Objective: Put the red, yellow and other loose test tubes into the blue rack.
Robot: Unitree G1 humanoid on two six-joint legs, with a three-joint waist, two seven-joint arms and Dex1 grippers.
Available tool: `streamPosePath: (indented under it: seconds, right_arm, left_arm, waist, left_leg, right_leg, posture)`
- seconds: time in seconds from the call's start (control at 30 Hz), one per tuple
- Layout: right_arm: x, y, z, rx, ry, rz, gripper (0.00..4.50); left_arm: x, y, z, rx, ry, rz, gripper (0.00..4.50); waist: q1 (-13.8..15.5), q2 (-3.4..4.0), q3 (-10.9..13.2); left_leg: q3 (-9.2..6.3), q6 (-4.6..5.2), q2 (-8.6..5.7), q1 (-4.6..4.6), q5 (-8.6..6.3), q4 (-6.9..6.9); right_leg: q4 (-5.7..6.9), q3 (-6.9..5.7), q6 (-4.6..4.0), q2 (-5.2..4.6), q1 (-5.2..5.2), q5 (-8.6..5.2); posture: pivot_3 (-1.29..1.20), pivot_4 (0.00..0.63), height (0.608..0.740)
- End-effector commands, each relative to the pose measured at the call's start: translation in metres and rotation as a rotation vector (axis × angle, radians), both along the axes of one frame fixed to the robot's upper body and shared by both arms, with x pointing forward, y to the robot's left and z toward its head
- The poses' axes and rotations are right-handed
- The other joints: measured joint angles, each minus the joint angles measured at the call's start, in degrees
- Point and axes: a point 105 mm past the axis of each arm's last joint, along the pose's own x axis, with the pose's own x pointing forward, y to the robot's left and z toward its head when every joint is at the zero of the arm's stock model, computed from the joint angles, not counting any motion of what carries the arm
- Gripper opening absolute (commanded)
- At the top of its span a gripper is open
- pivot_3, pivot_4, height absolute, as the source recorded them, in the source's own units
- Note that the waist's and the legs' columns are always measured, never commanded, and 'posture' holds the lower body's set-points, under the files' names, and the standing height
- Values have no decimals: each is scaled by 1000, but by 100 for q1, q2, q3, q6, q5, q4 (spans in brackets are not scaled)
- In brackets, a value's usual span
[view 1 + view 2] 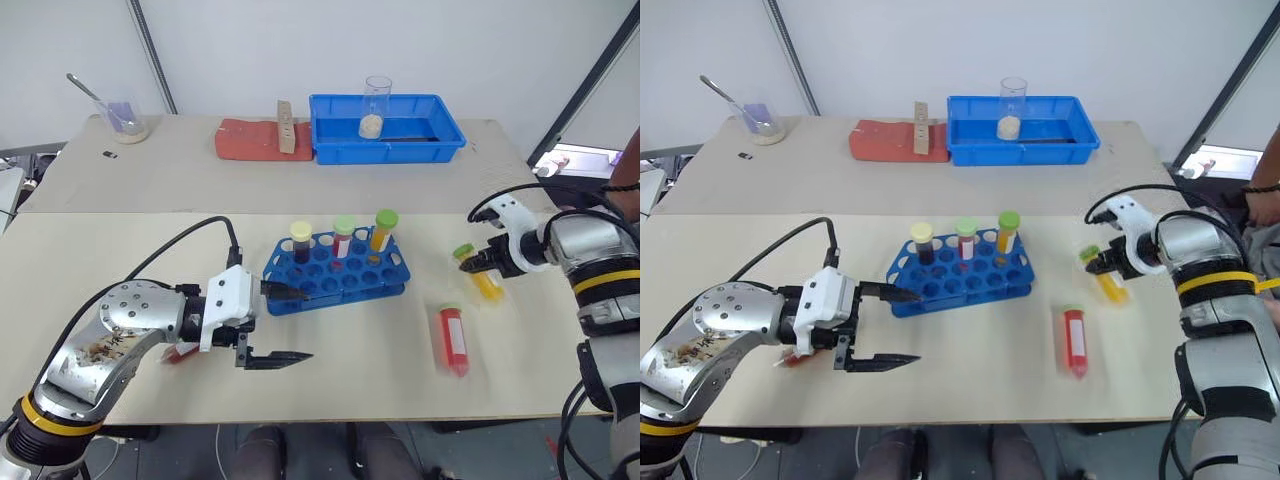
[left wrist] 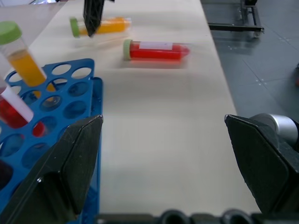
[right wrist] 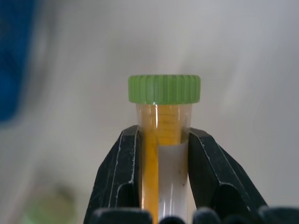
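right gripper [image 1: 482, 263] is clamped on a clear plastic tube of yellow liquid with a green screw cap [image 1: 478, 272]; in the right wrist view both black fingers [image 3: 119, 182] are pressed against the tube body just below the cap. whether the tube is lifted or touching the beige tabletop [image 1: 120, 260] cannot be told. this tube is seen well to the right of the blue plastic rack [image 1: 336, 272].

left gripper [image 1: 290, 325] is spread wide with nothing between its fingers, pointing right; one finger is seen at the rack's left end, the other in front of the rack over bare table.

a second clear tube of red liquid with a green cap [image 1: 452, 338] is lying flat on the table, right of the rack and nearer the front edge than the yellow tube, apart from both grippers.

three capped tubes are stood upright in the rack's second row from the back: dark red with yellow cap [image 1: 301, 241], red with green cap [image 1: 343, 236], orange with green cap [image 1: 384, 230].
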Motion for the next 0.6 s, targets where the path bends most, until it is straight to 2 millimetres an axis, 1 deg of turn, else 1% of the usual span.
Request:
streamPosePath:
  seconds: [0.03, 0.1, 0.17, 0.23, 0.27, 0.3, 0.37, 0.47, 0.53, 0.6]
  right_arm:
    - [-11, 13, 47, 173, -226, 19, 986]
    - [-30, 30, 59, 256, -382, 118, 986]
    - [-49, 48, 67, 267, -550, 190, 986]
    - [-65, 65, 67, 256, -661, 229, 986]
    - [-71, 71, 63, 260, -689, 230, 986]
    - [-75, 75, 58, 260, -706, 219, 986]
    - [-81, 87, 55, 261, -782, 214, 986]
    - [-87, 105, 55, 289, -890, 225, 985]
    - [-87, 113, 54, 313, -929, 222, 984]
    - [-82, 120, 49, 330, -952, 210, 984]
  left_arm:
    - [7, 6, 15, -44, -42, 42, 4500]
    - [8, 7, 20, -74, -35, 59, 4500]
    - [9, 8, 25, -108, -28, 69, 4500]
    - [10, 9, 27, -118, -26, 71, 4500]
    - [11, 9, 27, -119, -28, 68, 4500]
    - [12, 8, 27, -125, -32, 65, 4500]
    - [13, 5, 28, -144, -33, 55, 4500]
    - [14, 2, 31, -167, -15, 47, 4500]
    - [15, 1, 32, -182, -5, 48, 4500]
    - [15, 0, 33, -191, 3, 39, 4500]
  waist:
    - [9, 0, 0]
    - [27, -1, 0]
    - [48, 0, -1]
    - [34, 1, -1]
    - [31, 0, -1]
    - [28, 1, -1]
    - [13, 0, 0]
    - [-23, 1, 0]
    - [-35, 1, 0]
    - [-55, 1, -1]
  left_leg:
    - [-1, 0, 1, 0, 0, 0]
    - [-12, 0, 2, -2, 0, -1]
    - [-19, 0, 3, -4, 0, -1]
    - [-21, 0, 2, -6, 0, 2]
    - [-19, 0, 0, -7, 0, 3]
    - [-20, 0, 0, -6, 0, 8]
    - [-16, 0, 0, -4, 0, 28]
    - [-15, -1, 6, 2, 0, 69]
    - [-15, -1, 6, 8, 0, 73]
    - [-16, -2, 6, 11, 2, 77]
  right_leg:
    - [0, 0, 0, 1, 0, 0]
    - [-1, -9, 1, 2, 4, -2]
    - [-2, -15, 3, 4, 7, -4]
    - [0, -14, 20, 3, 6, -14]
    - [2, -11, 23, 2, 5, -15]
    - [7, -12, 27, 2, 6, -17]
    - [23, -10, 33, 1, 7, -20]
    - [56, -11, 36, 4, 9, -25]
    - [66, -10, 0, 4, 9, -39]
    - [73, -10, -5, 6, 9, -38]
  posture:
    - [0, 150, 740]
    - [0, 150, 740]
    - [0, 150, 740]
    - [0, 150, 740]
    - [0, 150, 740]
    - [0, 150, 740]
    - [0, 150, 740]
    - [0, 150, 740]
    - [0, 150, 740]
    - [0, 150, 740]
